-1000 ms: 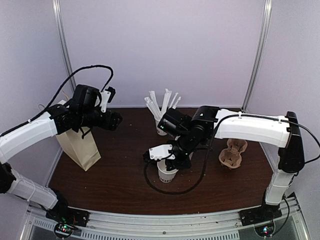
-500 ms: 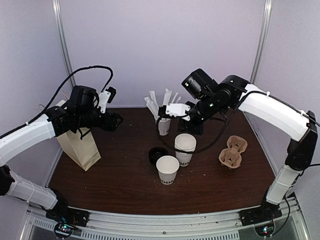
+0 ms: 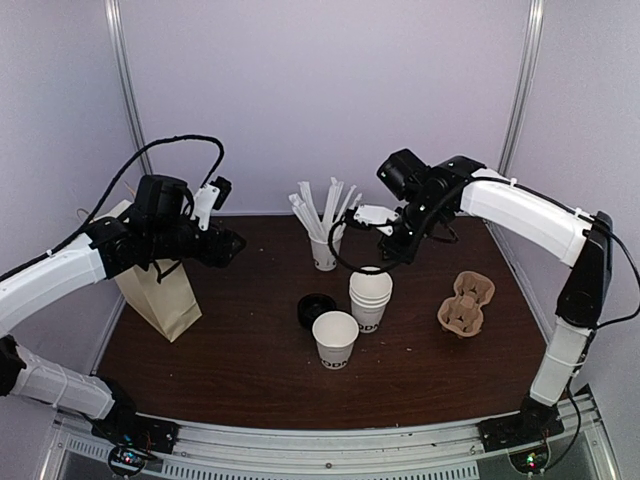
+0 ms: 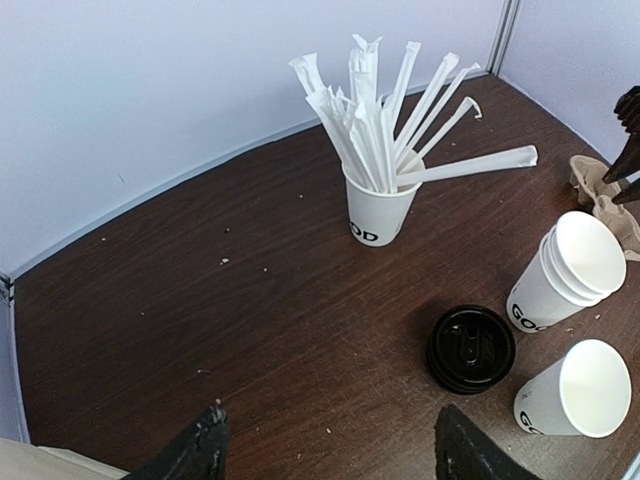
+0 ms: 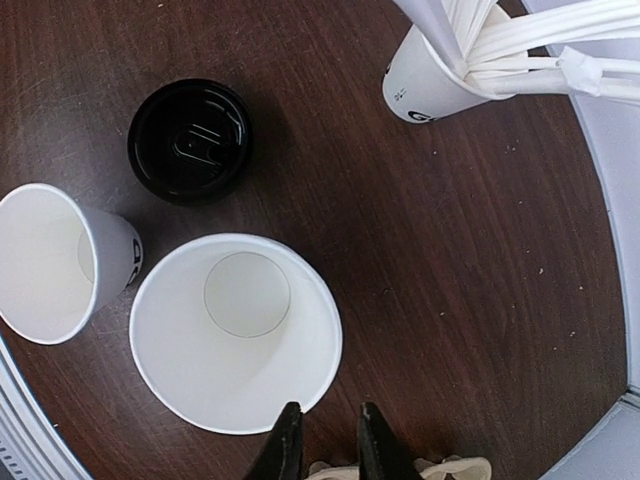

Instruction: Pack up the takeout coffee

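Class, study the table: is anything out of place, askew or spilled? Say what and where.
The black lid lies flat on the table beside the single cup, not on it, so that cup stands open. One white straw juts almost sideways from the straw cup. Nothing looks spilled; only pale specks dot the table.

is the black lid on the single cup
No, the lid lies flat on the table beside the open single cup.
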